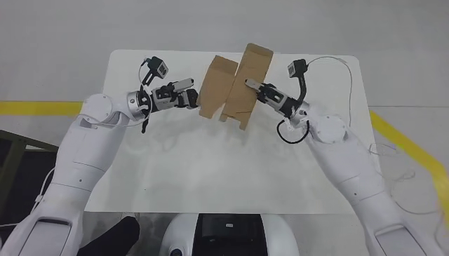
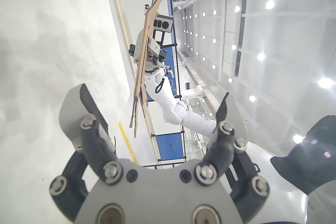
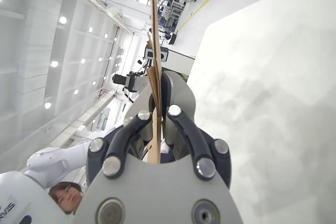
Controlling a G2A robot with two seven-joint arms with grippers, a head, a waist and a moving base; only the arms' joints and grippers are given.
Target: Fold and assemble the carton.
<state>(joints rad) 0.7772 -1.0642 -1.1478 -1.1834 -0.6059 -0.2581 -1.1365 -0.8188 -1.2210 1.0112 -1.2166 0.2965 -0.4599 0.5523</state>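
Carton [image 1: 221, 84] edge pinched by right hand [image 1: 251, 84] above table [image 1: 210, 172].

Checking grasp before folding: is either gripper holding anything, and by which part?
The right gripper is shut on the carton, at its edge nearest that arm. The left gripper is open, holding nothing.

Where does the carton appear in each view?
Top view: carton in the upper middle, between the two arms.
Left wrist view: carton edge-on, ahead of the open left tool.
Right wrist view: carton edge-on, gripped in the right tool.
Shared landmark: white table.
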